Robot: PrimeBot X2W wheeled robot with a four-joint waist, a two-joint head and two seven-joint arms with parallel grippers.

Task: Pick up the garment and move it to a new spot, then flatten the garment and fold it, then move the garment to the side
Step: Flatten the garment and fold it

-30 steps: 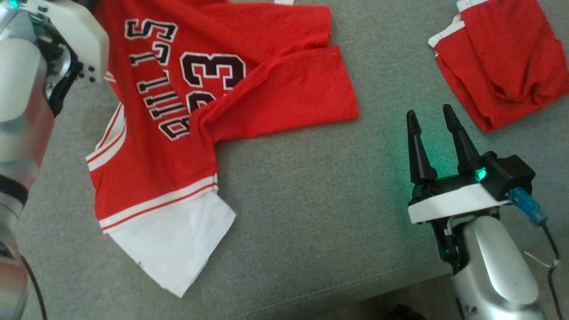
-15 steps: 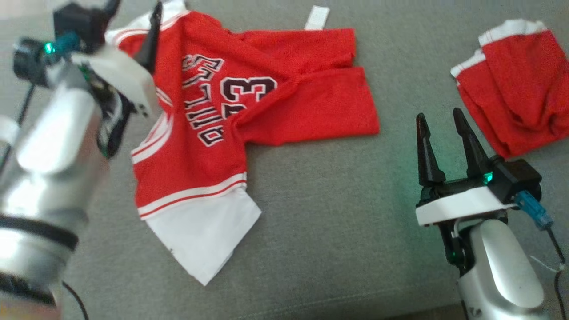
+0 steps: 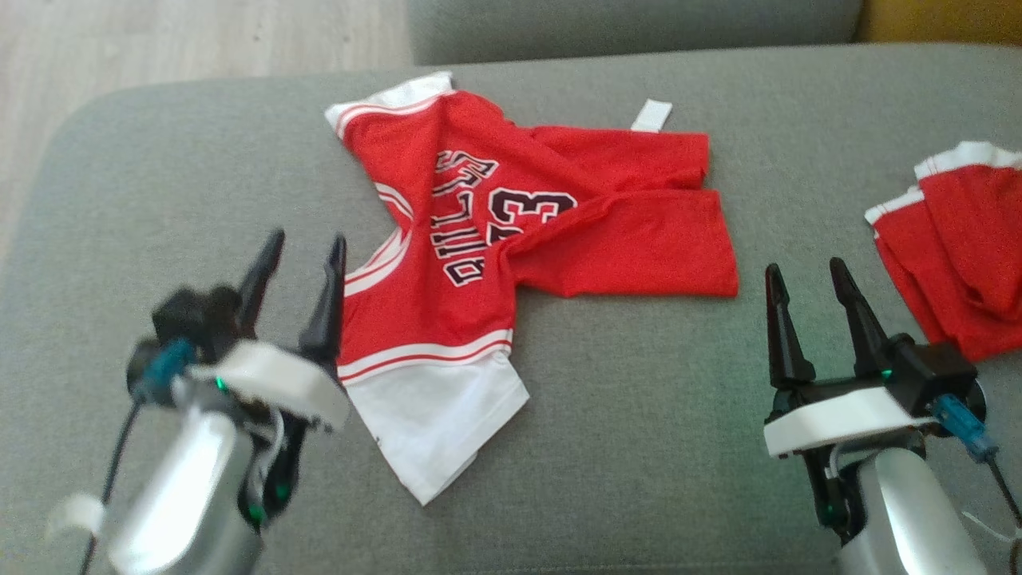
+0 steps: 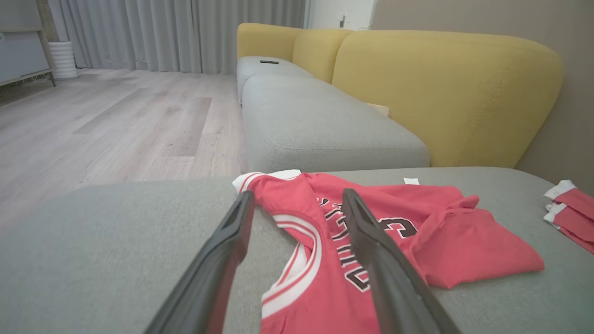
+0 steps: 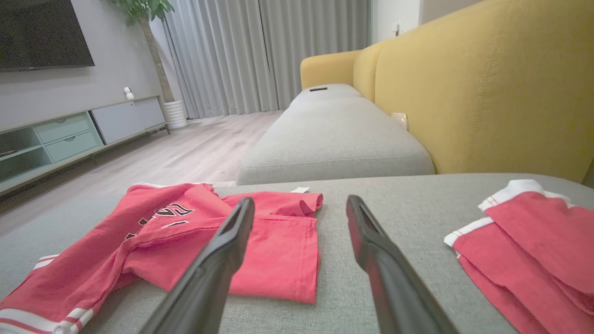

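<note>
Grey woven sofa cushion (image 3: 639, 415), broad and flat with a rounded corner, seen from above as the work surface. A red mesh basketball jersey with white trim and dark lettering (image 3: 447, 319) lies rumpled on it, left of centre. One red half is folded across the printed number, and a white panel points toward the near edge. A small white tag (image 3: 651, 116) rests on the cushion just past the jersey's far side.

The left gripper (image 3: 307, 236) sits low at the left, its two dark fingers spread apart and holding nothing, just beside the jersey's white-striped armhole. The right gripper (image 3: 803, 264) sits low at the right, fingers likewise parted and empty, over bare cushion. It is between the jersey and a second red garment with white edging (image 3: 958, 231), which is bunched at the cushion's right edge.

The wrist views show the room. A mustard-yellow padded backrest (image 4: 441, 93) runs along the right, with another grey seat cushion (image 5: 334, 134) stretching away, and a small dark flat object (image 5: 318, 88) lies on its far end. Pale wood-plank flooring (image 4: 116, 120) spreads to the left. Long grey curtains (image 4: 185, 32) cover the far wall. A dark wall-mounted screen (image 5: 41, 32) hangs above a low pale cabinet with drawers (image 5: 69, 134). A leafy plant (image 5: 148, 14) stands beside it in a white ribbed pot (image 5: 175, 113).
</note>
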